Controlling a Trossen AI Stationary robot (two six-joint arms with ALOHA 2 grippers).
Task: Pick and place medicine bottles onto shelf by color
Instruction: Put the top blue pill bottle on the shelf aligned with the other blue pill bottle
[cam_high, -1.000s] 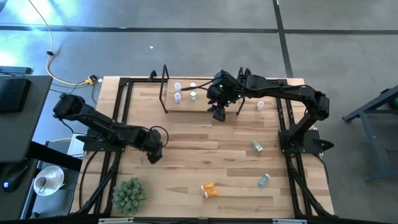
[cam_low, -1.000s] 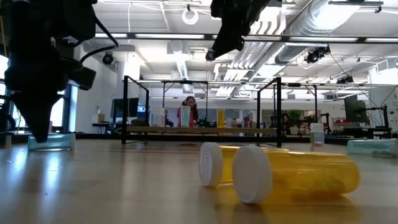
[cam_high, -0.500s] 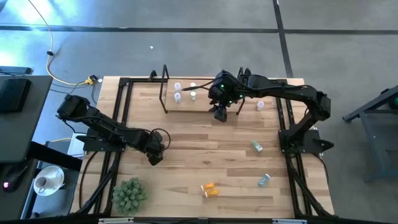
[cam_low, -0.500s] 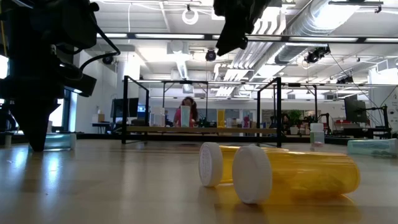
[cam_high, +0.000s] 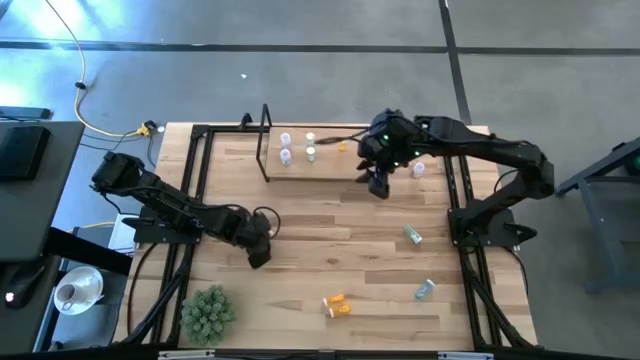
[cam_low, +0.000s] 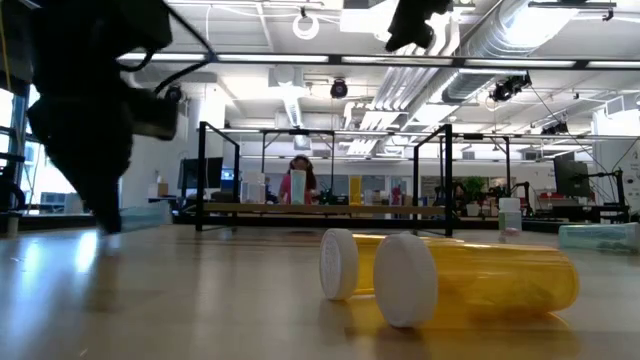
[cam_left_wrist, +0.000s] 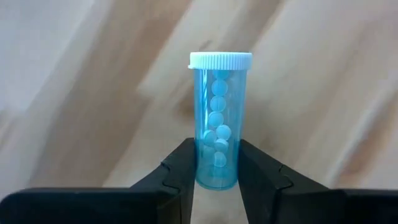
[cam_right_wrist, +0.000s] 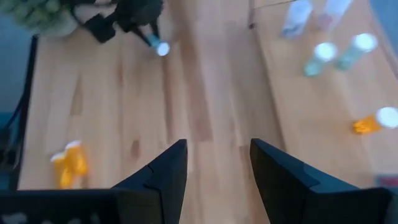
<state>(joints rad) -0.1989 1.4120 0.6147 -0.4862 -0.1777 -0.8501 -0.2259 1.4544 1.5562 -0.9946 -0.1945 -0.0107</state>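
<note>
Even, bright overhead light falls on the tabletop (cam_high: 330, 250) in the high view; shadows are soft and short. In the low view, ceiling strip lights (cam_low: 250, 58) and a window at the left cause glare, leaving the left arm (cam_low: 90, 130) a dark, motion-blurred silhouette; the near orange bottles (cam_low: 450, 275) are slightly soft. The left wrist view is sharp on the blue bottle (cam_left_wrist: 217, 118), with the wood behind it blurred. The right wrist view is blurred beyond the gripper's fingers.
</note>
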